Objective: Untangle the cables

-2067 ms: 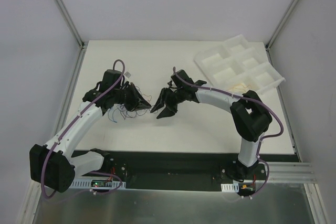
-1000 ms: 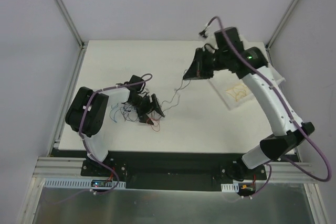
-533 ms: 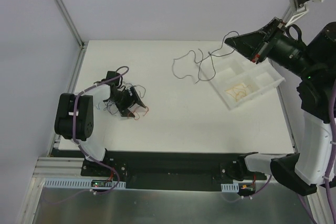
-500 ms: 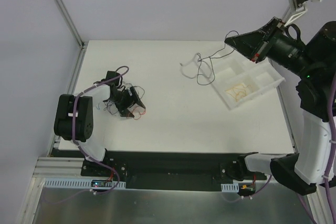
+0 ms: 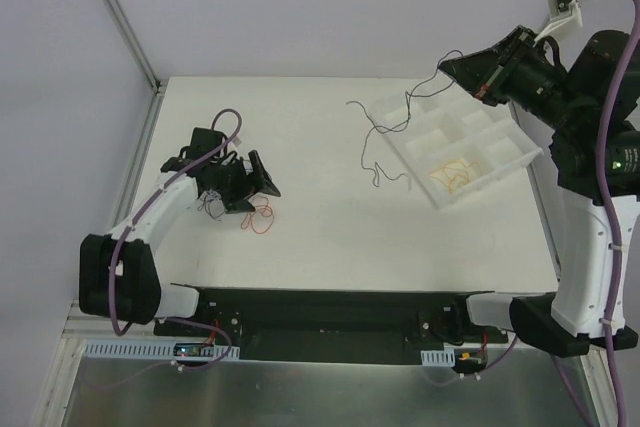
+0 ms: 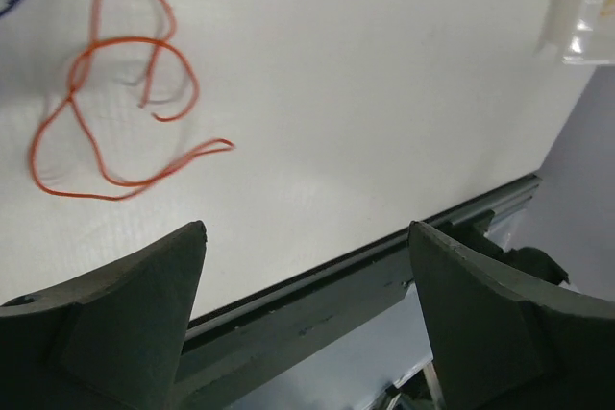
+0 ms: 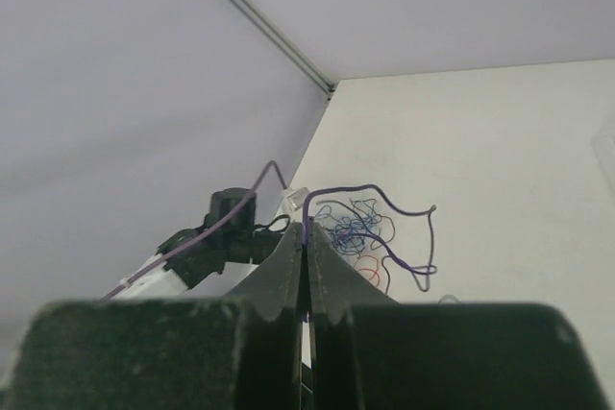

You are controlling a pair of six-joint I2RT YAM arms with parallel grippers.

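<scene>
A tangle of thin blue and dark cables [image 5: 213, 203] lies at the table's left, with a red cable [image 5: 262, 218] loose beside it. My left gripper [image 5: 258, 190] hovers just right of the tangle, open and holding nothing. In the left wrist view the red cable [image 6: 106, 112] lies ahead of the wide-apart fingers [image 6: 154, 285]. My right gripper [image 5: 452, 68] is raised high at the back right, shut on a purple cable [image 5: 378, 143] that hangs in the air beside the tray. In the right wrist view the purple cable [image 7: 370, 189] rises from the closed jaws, and the tangle [image 7: 348, 220] lies far below.
A white compartment tray [image 5: 497, 160] sits at the back right, with a yellow cable [image 5: 452, 174] in one near compartment. The table's front edge and dark rail [image 6: 384, 276] run just beyond my left fingers. The left arm [image 7: 207, 242] shows in the right wrist view.
The right gripper has carried the purple cable further right, so its loose end now dangles by the tray. The left gripper has opened wider, and the left arm has stretched out.
</scene>
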